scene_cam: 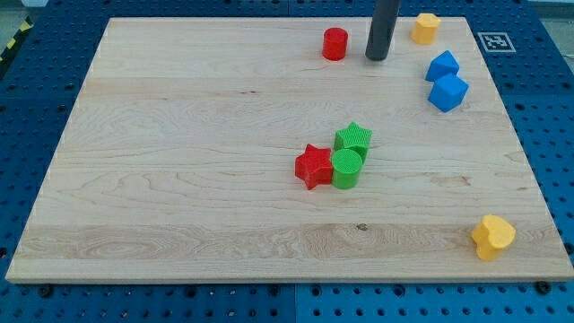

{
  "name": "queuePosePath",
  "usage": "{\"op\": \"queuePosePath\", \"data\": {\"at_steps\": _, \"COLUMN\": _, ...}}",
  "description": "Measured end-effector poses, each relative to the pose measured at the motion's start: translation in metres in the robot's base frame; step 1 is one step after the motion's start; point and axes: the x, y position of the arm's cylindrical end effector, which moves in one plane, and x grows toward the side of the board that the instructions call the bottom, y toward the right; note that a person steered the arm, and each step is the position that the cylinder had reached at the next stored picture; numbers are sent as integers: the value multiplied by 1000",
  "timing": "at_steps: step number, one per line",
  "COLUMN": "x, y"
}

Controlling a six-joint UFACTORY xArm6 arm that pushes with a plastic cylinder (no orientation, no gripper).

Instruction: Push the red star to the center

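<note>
The red star (313,166) lies near the middle of the wooden board (179,161), touching a green cylinder (346,168) on its right. A green star (353,138) sits just above the green cylinder. My tip (378,57) is near the view's top, far above the red star, between a red cylinder (334,43) on its left and a yellow block (425,28) on its right. The tip touches no block.
Two blue blocks (442,65) (447,92) sit close together at the view's upper right. A yellow heart-like block (492,237) lies at the lower right corner. A printed marker tag (496,41) is beside the board's top right corner.
</note>
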Motion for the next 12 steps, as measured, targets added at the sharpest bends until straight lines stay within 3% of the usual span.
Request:
{"op": "queuePosePath", "data": {"at_steps": 1, "x": -42, "y": 0}}
{"op": "queuePosePath", "data": {"at_steps": 4, "x": -42, "y": -47}}
{"op": "queuePosePath", "data": {"at_steps": 9, "x": -18, "y": -66}}
{"op": "queuePosePath", "data": {"at_steps": 12, "x": 37, "y": -77}}
